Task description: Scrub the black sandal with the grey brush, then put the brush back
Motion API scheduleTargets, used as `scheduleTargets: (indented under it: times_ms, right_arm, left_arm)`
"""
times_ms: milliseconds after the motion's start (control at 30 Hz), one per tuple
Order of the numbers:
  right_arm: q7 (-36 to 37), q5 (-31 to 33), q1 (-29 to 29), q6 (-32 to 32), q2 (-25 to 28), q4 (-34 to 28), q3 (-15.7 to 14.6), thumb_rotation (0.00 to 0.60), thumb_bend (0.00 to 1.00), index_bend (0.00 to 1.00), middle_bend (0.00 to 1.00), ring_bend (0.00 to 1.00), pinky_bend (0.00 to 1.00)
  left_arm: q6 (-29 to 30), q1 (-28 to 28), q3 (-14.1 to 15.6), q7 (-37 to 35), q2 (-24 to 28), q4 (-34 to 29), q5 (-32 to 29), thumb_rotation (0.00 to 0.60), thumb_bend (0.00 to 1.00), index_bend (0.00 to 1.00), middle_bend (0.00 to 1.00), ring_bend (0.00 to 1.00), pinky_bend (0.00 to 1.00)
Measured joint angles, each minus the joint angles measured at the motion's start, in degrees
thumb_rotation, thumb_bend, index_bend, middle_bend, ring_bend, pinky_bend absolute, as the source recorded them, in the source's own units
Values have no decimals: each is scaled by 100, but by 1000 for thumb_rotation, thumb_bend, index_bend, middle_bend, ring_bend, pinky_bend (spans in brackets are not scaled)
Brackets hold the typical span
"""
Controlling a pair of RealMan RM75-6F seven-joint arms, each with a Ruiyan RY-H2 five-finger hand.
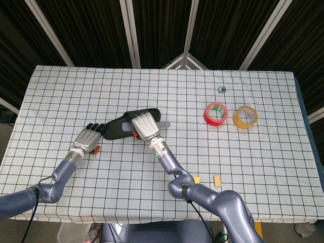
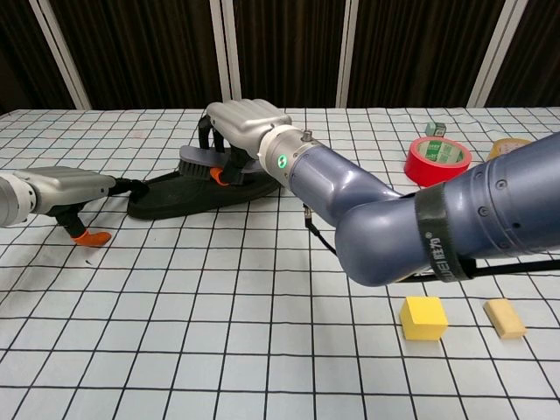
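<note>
The black sandal (image 1: 117, 127) (image 2: 179, 196) lies flat left of the table's middle. My right hand (image 1: 144, 125) (image 2: 243, 125) grips the grey brush (image 2: 199, 160), whose handle (image 1: 163, 124) sticks out to the right, and holds it down on the sandal's middle. My left hand (image 1: 87, 137) (image 2: 54, 191) rests on the table at the sandal's left end, its dark fingers touching that end. Whether the left fingers clasp the sandal I cannot tell.
A red tape roll (image 1: 215, 114) (image 2: 437, 159) and a yellow tape roll (image 1: 245, 117) sit to the right. A small green object (image 1: 221, 89) lies further back. A yellow block (image 2: 423, 317) and a tan block (image 2: 505, 318) lie near the front edge.
</note>
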Motion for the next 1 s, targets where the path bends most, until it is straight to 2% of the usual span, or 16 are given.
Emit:
scheduleTargets:
  times_ms: [533, 800, 900, 1000]
  right_arm:
    - [-15, 150, -216, -340, -7, 738, -39, 600, 469, 628, 560, 484, 527]
    - [65, 70, -379, -286, 130, 824, -123, 600, 468, 628, 560, 484, 526]
    - [83, 48, -419, -193, 194, 734, -121, 600, 468, 628, 560, 484, 527]
    - [41, 2, -487, -11, 295, 560, -137, 600, 469, 628, 560, 484, 527]
  left_arm:
    - [26, 4, 24, -4, 44, -30, -22, 600, 510, 0, 0, 0, 19]
    - [92, -7, 30, 70, 53, -124, -61, 600, 509, 0, 0, 0, 19]
    - [153, -2, 18, 64, 67, -197, -32, 596, 442, 0, 0, 0, 19]
    - [284, 22, 6, 47, 94, -283, 60, 570, 286, 0, 0, 0, 19]
